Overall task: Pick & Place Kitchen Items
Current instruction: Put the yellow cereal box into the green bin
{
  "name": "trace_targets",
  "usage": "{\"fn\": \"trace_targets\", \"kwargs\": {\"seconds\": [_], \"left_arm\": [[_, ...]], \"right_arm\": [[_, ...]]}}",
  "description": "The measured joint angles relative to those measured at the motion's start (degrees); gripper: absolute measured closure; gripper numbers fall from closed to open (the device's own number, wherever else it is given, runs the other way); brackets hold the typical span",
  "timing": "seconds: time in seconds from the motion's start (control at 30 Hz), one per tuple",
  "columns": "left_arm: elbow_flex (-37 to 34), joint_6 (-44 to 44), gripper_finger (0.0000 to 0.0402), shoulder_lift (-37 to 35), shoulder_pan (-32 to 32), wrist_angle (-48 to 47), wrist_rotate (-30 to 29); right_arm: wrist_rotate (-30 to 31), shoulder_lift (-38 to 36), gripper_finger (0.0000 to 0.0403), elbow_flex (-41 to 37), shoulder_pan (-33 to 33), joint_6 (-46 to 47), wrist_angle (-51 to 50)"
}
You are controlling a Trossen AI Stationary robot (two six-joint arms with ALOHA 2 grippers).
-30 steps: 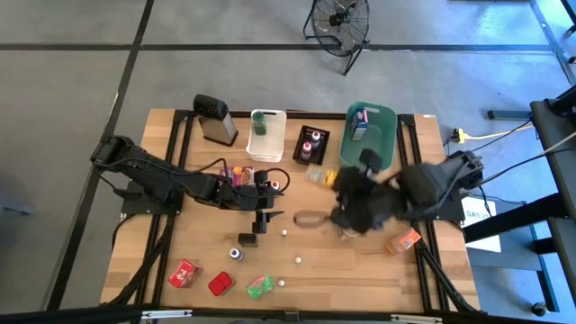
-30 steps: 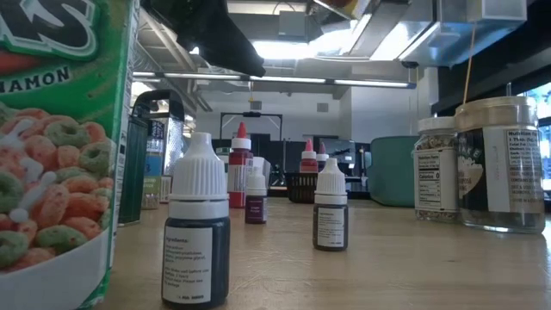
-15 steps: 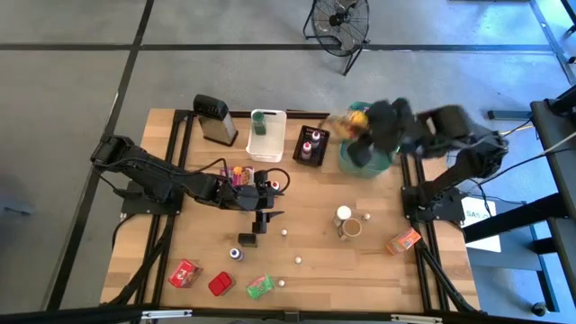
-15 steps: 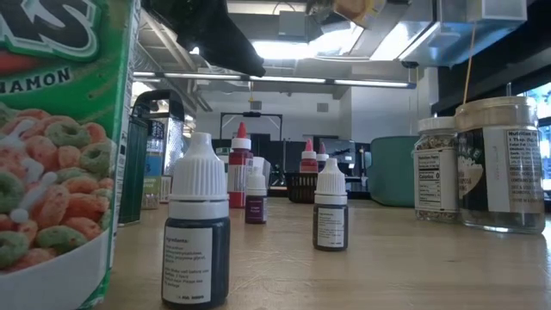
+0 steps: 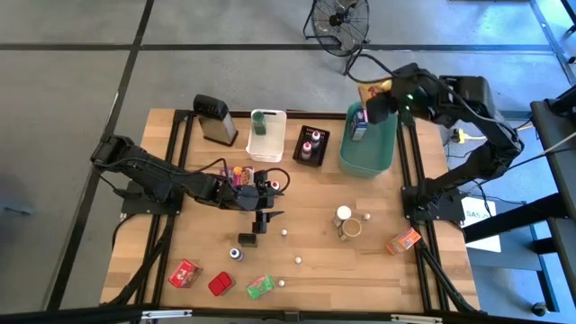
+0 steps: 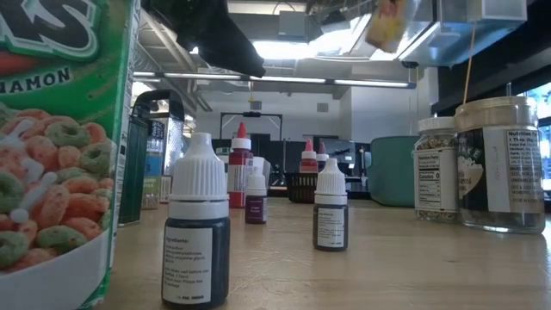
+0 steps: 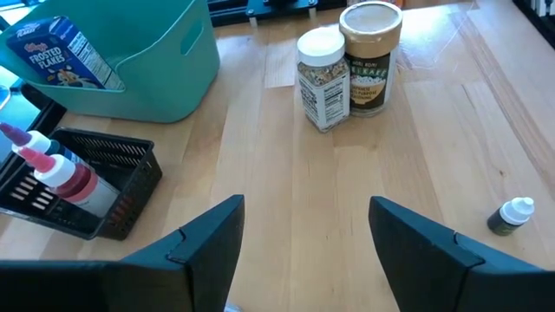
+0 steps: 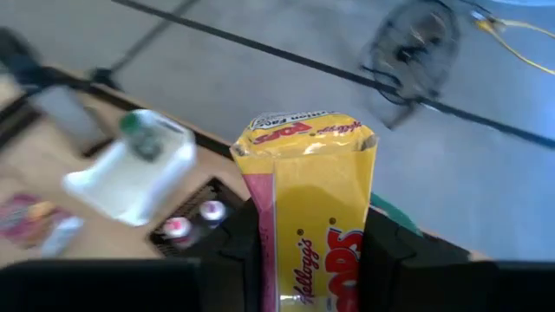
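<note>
High view, reference landmark = teal bin [image 5: 371,144] at the far right of the table [image 5: 315,261].

Nearest the front edge, well away from the bin: red packets [image 5: 184,274], green packet [image 5: 260,286], small capped bottles [image 5: 238,254]. Orange packet [image 5: 403,241] lies on the bin's side of the table, toward the front.

Two jars [image 5: 346,221] stand together between the front edge and the bin; left wrist view shows them upright, side by side, touching or nearly so [image 7: 347,65].

Left gripper [image 5: 267,219] sits mid-table, well to the left of the bin. Left arm is stretched low across the table from its base at the left side, wrist pointing toward the bin. Jaws stand apart, nothing between them; fingers [image 7: 204,238] frame bare wood.

Black basket [image 5: 310,144] with red-capped bottles stands just left of the bin; white bin [image 5: 267,135] and grater [image 5: 214,119] lie further left.

Right gripper [image 5: 380,97] hangs raised over the bin's far rim. Right arm arches up from its base at the right edge, elbow high, forearm reaching back over the bin. Jaws are clamped on a yellow packet [image 8: 310,204], held upright between the fingers [image 8: 234,256].

Blue cereal box [image 5: 360,126] stands inside the bin.
</note>
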Motion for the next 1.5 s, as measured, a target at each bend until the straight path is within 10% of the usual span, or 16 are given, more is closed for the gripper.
{"fn": "trace_targets", "kwargs": {"seconds": [1.5], "left_arm": [[0.0,-1.3,0.0158,0.0,0.0,0.0,0.43]], "right_arm": [[-22.11,0.49,0.0284,-42.26,-33.21,-0.39,21.17]]}}
